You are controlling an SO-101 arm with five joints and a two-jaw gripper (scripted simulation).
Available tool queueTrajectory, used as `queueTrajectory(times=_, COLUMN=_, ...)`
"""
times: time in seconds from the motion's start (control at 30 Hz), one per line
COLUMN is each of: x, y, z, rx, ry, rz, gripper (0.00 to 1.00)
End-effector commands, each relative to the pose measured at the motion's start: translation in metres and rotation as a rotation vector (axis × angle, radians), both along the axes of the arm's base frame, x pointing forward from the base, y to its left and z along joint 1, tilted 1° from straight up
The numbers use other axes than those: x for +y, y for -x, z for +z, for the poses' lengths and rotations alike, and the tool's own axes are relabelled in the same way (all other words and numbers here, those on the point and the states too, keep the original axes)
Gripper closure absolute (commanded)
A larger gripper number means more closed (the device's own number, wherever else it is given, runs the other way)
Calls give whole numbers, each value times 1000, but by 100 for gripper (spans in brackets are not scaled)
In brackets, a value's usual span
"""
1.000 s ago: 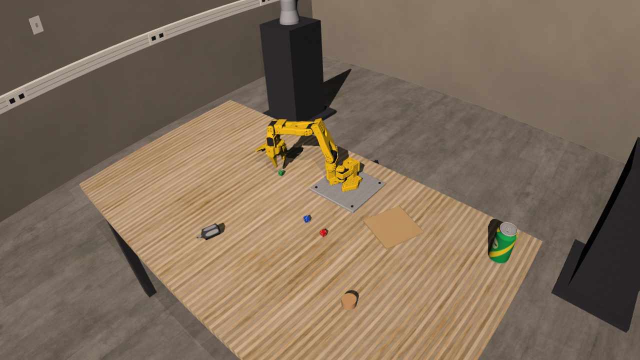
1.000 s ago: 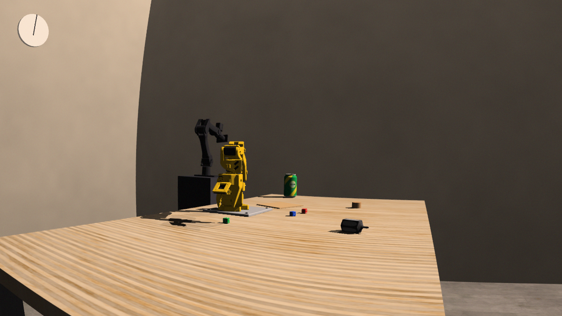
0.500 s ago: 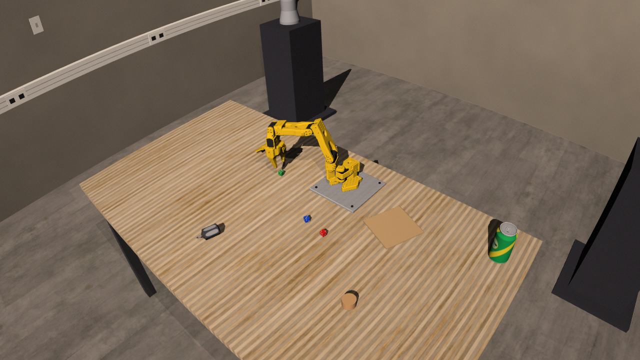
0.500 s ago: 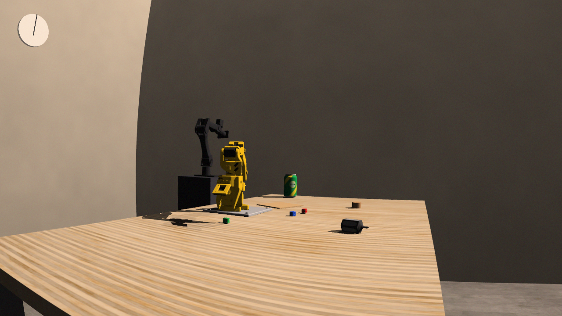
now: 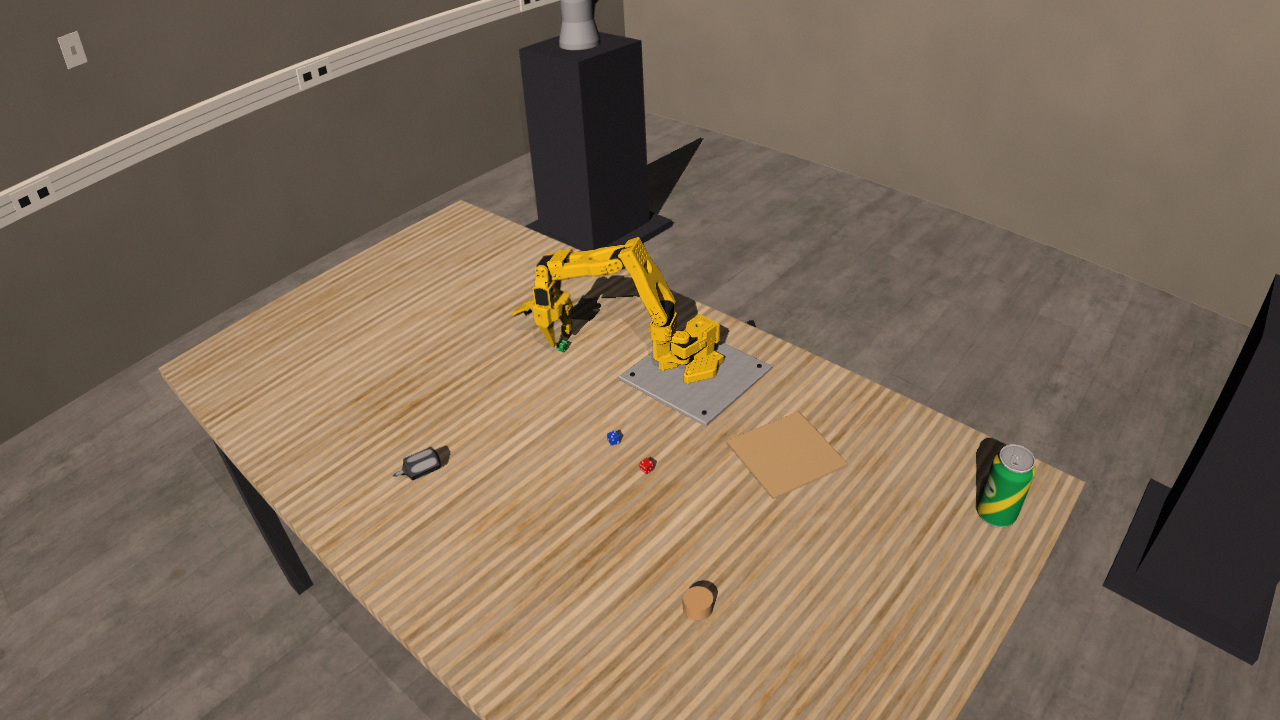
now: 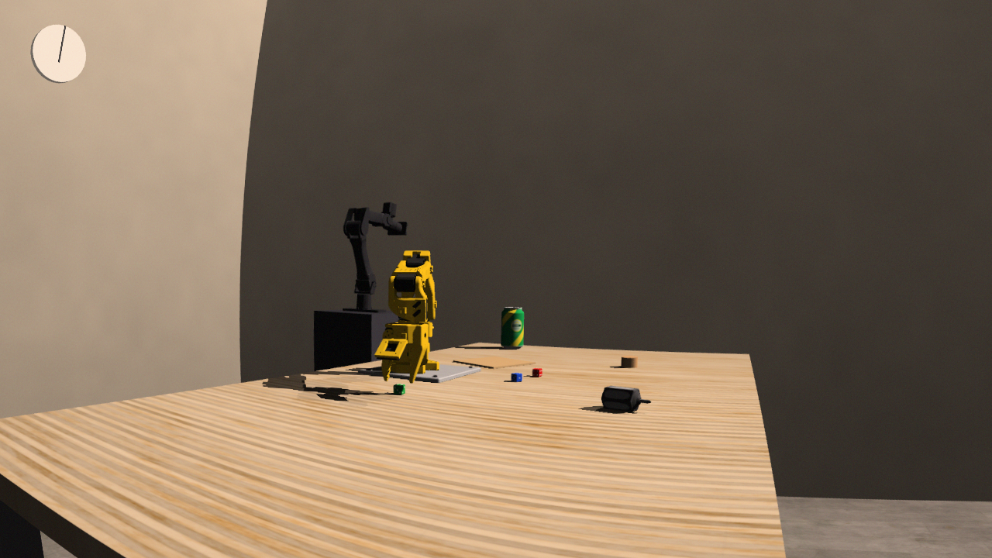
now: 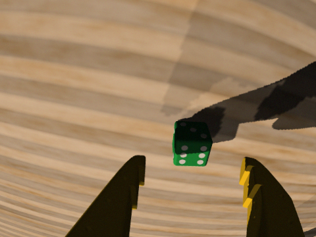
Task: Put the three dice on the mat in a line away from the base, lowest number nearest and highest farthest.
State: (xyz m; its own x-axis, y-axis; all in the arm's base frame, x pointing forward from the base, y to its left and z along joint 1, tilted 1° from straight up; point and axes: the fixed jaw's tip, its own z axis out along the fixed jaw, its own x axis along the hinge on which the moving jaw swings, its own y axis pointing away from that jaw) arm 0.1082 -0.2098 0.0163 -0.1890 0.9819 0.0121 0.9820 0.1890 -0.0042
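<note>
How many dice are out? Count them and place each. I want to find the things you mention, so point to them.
3: the green die [image 5: 562, 345] [image 6: 398, 390] [image 7: 191, 143] below the gripper [image 5: 561, 339] [image 6: 399, 380] [image 7: 194, 158], the blue [image 5: 613, 437] [image 6: 516, 377] and red [image 5: 646, 465] [image 6: 536, 372] dice between screwdriver-like tool [image 5: 420, 462] [image 6: 621, 398] and mat [image 5: 785, 454] [image 6: 494, 362].

Striped wood-look table; shiny metal-topped can; matt tan mat.
</note>
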Motion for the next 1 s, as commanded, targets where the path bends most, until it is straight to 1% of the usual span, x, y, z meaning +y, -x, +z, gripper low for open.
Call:
queueTrajectory(times=0.0, x=2, y=3, z=-12, rx=9, ry=-22, rz=-11, gripper=75)
queueTrajectory(times=0.07, x=2, y=3, z=-12, rx=9, ry=-22, rz=-11, gripper=75)
queueTrajectory(times=0.23, x=3, y=3, z=-18, rx=9, ry=-22, rz=-11, gripper=75)
queueTrajectory(times=0.4, x=3, y=3, z=-21, rx=9, ry=-22, rz=-11, gripper=75)
queueTrajectory(times=0.97, x=3, y=4, z=-21, rx=9, ry=-22, rz=-11, gripper=76)
